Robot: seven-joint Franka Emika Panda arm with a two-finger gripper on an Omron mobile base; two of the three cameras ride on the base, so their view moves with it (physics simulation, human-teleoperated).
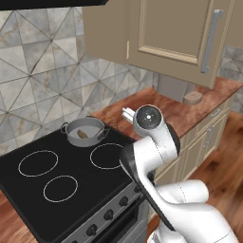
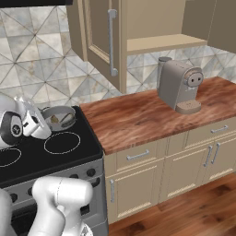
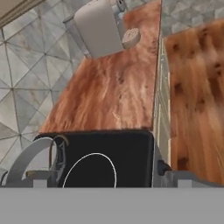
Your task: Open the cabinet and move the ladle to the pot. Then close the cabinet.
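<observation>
The small ladle with a dark brown oval bowl (image 1: 83, 134) lies inside the round, shallow grey metal pot (image 1: 86, 131), which sits on the rear right corner of the black glass stovetop (image 1: 57, 166), beside the wood-grain countertop (image 2: 147, 115). In the left base view only a short brown piece shows over the pot's rim, its long axis running roughly from the pot's middle toward the near right wall; which end is the handle cannot be told. The right base view shows the pot from the side, so its wall (image 2: 60, 117) partly hides the inside, where a brown piece of the ladle can be seen. In the hand view the pot rim (image 3: 30, 157) curves at the lower left, next to a white burner ring.

The tan double-door wall cabinet (image 1: 175, 33) stands open: the right base view shows a bare shelf (image 2: 161, 44) inside and one door swung out with its long silver bar handle (image 2: 111, 41), while the left base view shows that door's panelled front.

The two-finger gripper (image 2: 31, 120) hangs just beside the pot, at its left in the right base view, jaws spread wide and holding nothing.

A tall grey coffee machine (image 2: 177, 85) stands on the countertop, well apart from the pot.
</observation>
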